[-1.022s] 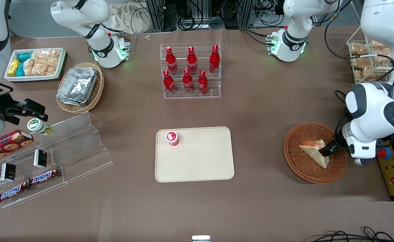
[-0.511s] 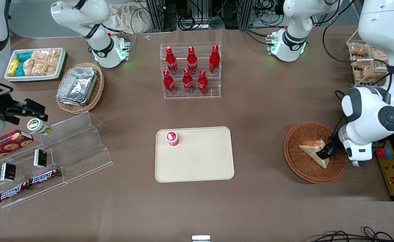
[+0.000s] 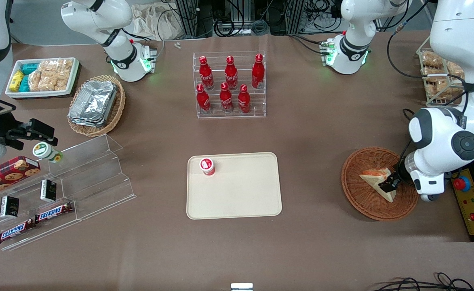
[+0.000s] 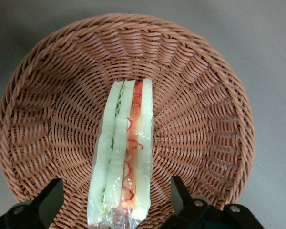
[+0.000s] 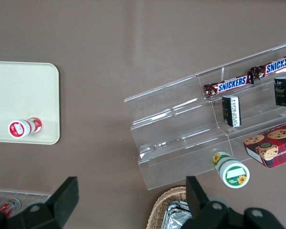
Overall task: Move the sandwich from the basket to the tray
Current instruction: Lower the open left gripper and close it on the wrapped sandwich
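Sandwich (image 3: 376,182) lies in the basket (image 3: 358,198), well apart from the tray (image 3: 241,198) mid-worktop. The tool (image 3: 389,184) has edged lower over the last second and now sits open, fingers (image 4: 43,205) still above the sandwich, not yet down around it. Only the wrist view shows that gap and the green and red filling.

Six red bottles (image 3: 228,85) stand in a clear rack on the brown counter (image 3: 321,133). Toward the parked arm's end sit foil trays (image 3: 93,103), snack packets (image 3: 43,76), chocolate bars (image 3: 34,220) and a cookie box (image 3: 6,171).
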Robot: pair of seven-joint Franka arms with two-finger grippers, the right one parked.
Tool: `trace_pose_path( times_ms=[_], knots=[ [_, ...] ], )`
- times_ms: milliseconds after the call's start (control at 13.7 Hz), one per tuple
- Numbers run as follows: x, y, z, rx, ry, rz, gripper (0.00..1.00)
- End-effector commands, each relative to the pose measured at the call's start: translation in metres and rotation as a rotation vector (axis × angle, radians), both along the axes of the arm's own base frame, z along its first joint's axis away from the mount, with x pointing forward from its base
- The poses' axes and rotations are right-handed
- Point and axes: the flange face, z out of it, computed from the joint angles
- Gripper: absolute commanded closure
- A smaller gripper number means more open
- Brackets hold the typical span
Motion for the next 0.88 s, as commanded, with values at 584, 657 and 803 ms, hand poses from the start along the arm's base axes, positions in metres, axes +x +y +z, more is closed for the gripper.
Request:
trace_pose_path(
  times_ms=[584,657,803],
  knots=[
    [-0.016,-0.003,-0.038,-0.012,-0.028,0.028,0.29],
    [-0.016,-0.002,-0.038,-0.012,-0.029,0.03,0.52],
    [-0.016,-0.003,-0.038,-0.012,-0.029,0.028,0.8]
  ],
)
